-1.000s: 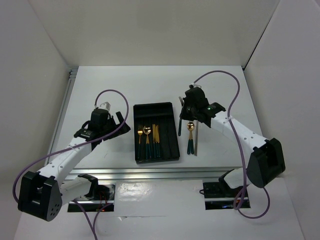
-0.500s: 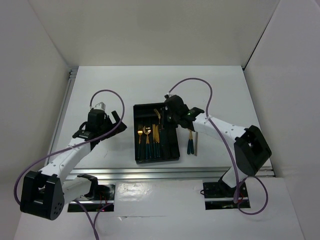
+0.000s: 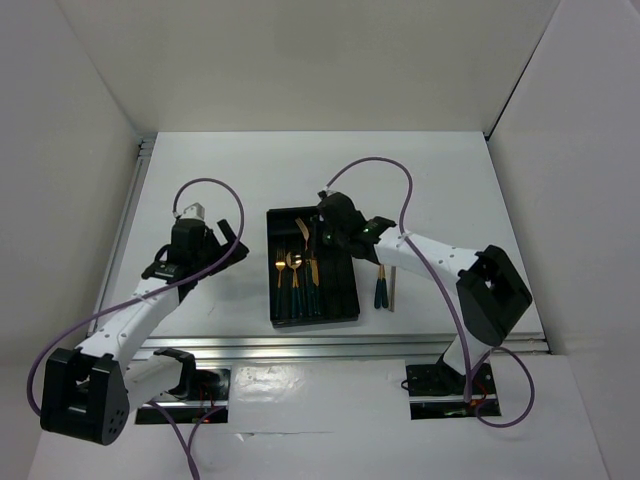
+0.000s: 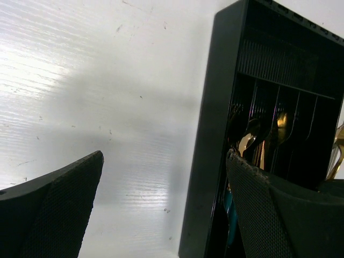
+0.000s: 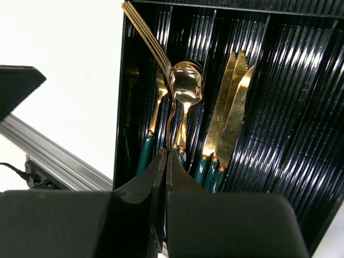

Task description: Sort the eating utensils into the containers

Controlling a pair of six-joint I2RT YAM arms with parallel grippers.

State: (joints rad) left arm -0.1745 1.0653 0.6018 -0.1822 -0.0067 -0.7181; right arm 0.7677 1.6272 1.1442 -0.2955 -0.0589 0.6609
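The black tray lies between the arms. In its compartments lie a fork, spoons and several knives, all with gold heads and teal handles. My right gripper is shut on another fork by its neck and holds it above the tray's left compartments, tines pointing away. Two teal-handled spoons and the grey stick lie on the table right of the tray. My left gripper is open and empty, low over the table at the tray's left wall.
The white table is bounded by a metal rail on the left and the aluminium front edge. White walls stand on both sides and behind. My right arm stretches across the three utensils on the table.
My right gripper has carried the fork left from the tray's right edge to above the tray's left compartments. My left gripper has shifted slightly back.
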